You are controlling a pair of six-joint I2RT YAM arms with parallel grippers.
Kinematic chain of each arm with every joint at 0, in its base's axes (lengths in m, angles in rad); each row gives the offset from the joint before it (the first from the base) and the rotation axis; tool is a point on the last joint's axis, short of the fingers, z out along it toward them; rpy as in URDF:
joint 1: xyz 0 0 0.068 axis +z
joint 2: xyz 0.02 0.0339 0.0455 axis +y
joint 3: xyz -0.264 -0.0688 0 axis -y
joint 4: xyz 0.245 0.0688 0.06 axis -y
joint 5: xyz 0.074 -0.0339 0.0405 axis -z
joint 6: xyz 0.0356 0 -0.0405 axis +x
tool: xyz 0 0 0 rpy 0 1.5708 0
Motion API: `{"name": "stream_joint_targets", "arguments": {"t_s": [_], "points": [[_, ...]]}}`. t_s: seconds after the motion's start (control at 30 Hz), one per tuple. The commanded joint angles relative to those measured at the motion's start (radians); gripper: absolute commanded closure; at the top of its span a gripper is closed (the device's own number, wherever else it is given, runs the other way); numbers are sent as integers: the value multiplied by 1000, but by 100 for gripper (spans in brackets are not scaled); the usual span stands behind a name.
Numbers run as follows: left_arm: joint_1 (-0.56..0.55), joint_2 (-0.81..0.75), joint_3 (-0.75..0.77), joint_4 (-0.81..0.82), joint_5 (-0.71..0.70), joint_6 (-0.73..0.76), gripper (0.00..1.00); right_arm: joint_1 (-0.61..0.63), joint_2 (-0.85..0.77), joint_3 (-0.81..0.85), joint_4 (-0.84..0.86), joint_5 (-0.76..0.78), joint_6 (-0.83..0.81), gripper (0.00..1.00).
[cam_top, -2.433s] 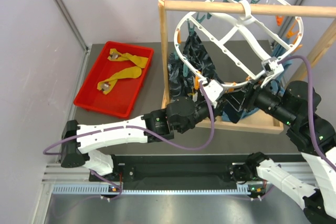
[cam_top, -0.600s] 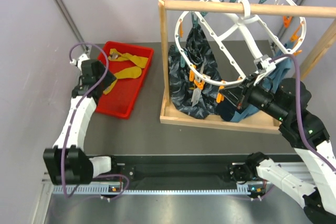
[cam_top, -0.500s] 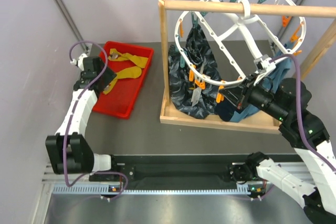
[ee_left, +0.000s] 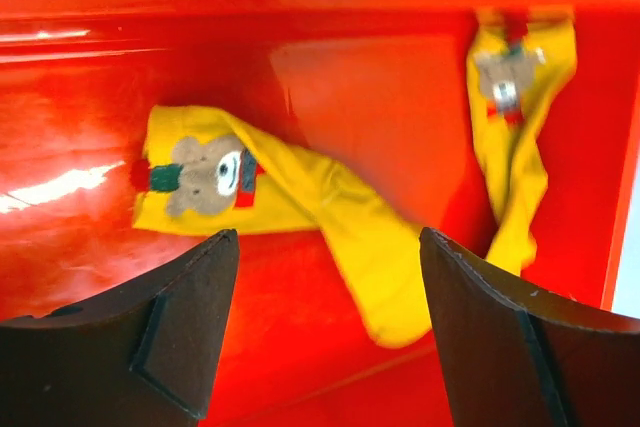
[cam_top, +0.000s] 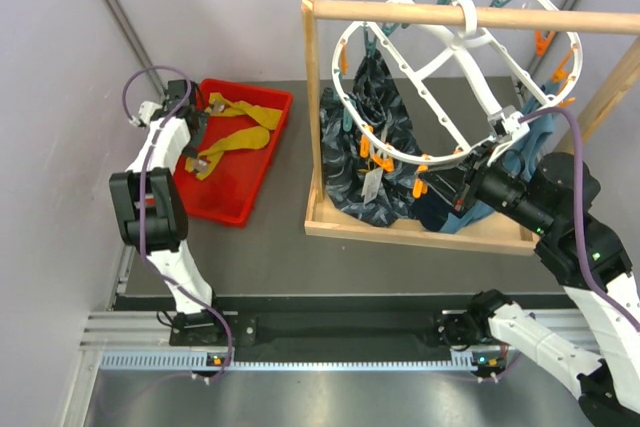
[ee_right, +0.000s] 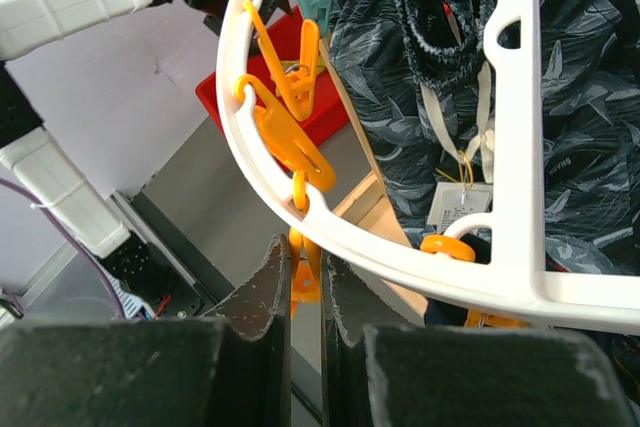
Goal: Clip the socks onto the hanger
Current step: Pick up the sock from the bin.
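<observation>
Two mustard-yellow socks (cam_top: 236, 139) lie in a red tray (cam_top: 200, 209). In the left wrist view the nearer sock (ee_left: 300, 192) has a bear patch and the other sock (ee_left: 515, 97) lies at the far right. My left gripper (ee_left: 328, 247) hovers open just above the nearer sock, with nothing held, at the tray's left side (cam_top: 193, 132). The white oval hanger (cam_top: 440, 62) hangs from the rod. My right gripper (ee_right: 305, 272) is shut on an orange clip peg (ee_right: 318, 277) under the hanger's near rim (ee_right: 400, 257). A dark navy piece (cam_top: 432, 209) hangs there.
The wooden rod-and-post rack (cam_top: 440, 15) stands on a wooden base (cam_top: 400, 230) at the right. A large dark patterned cloth (cam_top: 365, 147) and a teal-blue cloth (cam_top: 520, 147) hang inside it. Grey walls close the left side and the back.
My left arm has swung from the hanger to the red tray and its jaws have opened wider. My right gripper has closed at the hanger's rim.
</observation>
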Motion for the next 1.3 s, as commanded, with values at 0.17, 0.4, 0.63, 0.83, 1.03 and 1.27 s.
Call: {"name": "stream_joint_targets", "arguments": {"t_s": [0.17, 0.4, 0.63, 0.83, 1.03, 1.27], "points": [[16, 182, 134, -113, -92, -321, 21, 3, -8, 8, 85, 19, -3, 100], [36, 284, 179, -165, -98, -393, 21, 3, -7, 14, 80, 23, 2, 100], [58, 332, 175, -234, -75, -455, 32, 3, -1, 19, 85, 16, 7, 100], [63, 347, 173, -220, -68, -406, 62, 5, -4, 19, 82, 19, 10, 100], [55, 268, 135, -137, -104, -259, 100, 5, -5, 14, 83, 19, 10, 100], [-20, 59, -29, 53, -173, -26, 100, 3, 4, 4, 98, 15, 13, 100]]}}
